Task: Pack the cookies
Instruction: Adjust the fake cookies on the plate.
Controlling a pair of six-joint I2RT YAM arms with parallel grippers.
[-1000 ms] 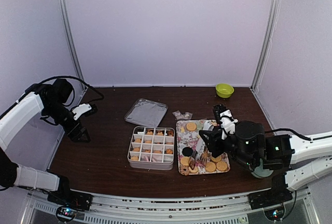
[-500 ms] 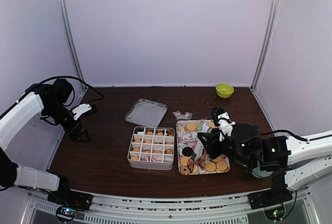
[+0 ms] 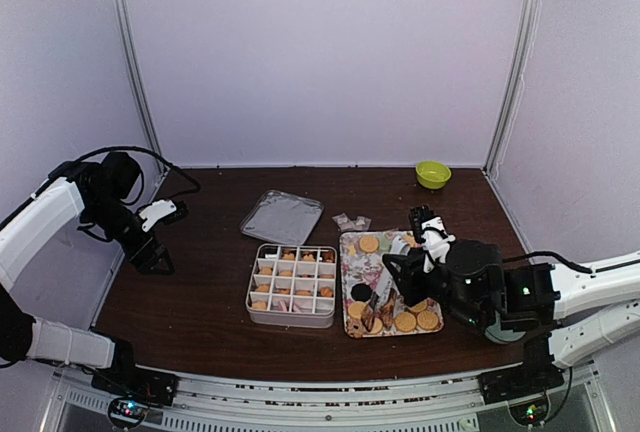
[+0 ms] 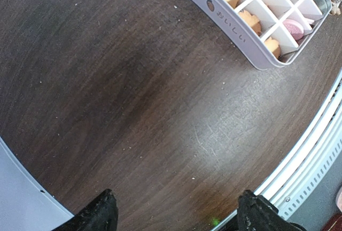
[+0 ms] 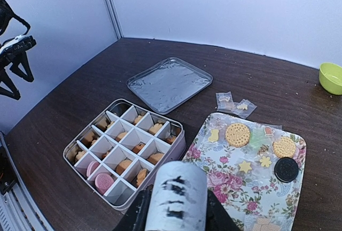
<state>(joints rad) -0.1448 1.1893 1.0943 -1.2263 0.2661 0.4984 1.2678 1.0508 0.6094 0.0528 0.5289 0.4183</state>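
Round golden cookies (image 3: 405,321) and one dark cookie (image 3: 361,292) lie on the floral tray (image 3: 352,254). In the right wrist view two golden cookies (image 5: 237,134) and the dark one (image 5: 286,169) show on the tray (image 5: 224,180). My right gripper (image 3: 398,282) hangs over the tray, shut on the white-wrapped handle of the tongs (image 5: 176,201), whose tips (image 3: 378,310) point down at the tray's near part. My left gripper (image 3: 152,257) is open and empty at the far left, low over bare table (image 4: 179,221).
A divided tin box (image 3: 292,284) left of the tray holds small orange biscuits and pink ones (image 5: 101,180). Its lid (image 3: 282,217) lies behind it. Small packets (image 3: 351,222) lie behind the tray. A green bowl (image 3: 432,173) stands at the back right.
My right arm has stayed almost still over the tray with the tongs in its grip. The left arm has not moved.
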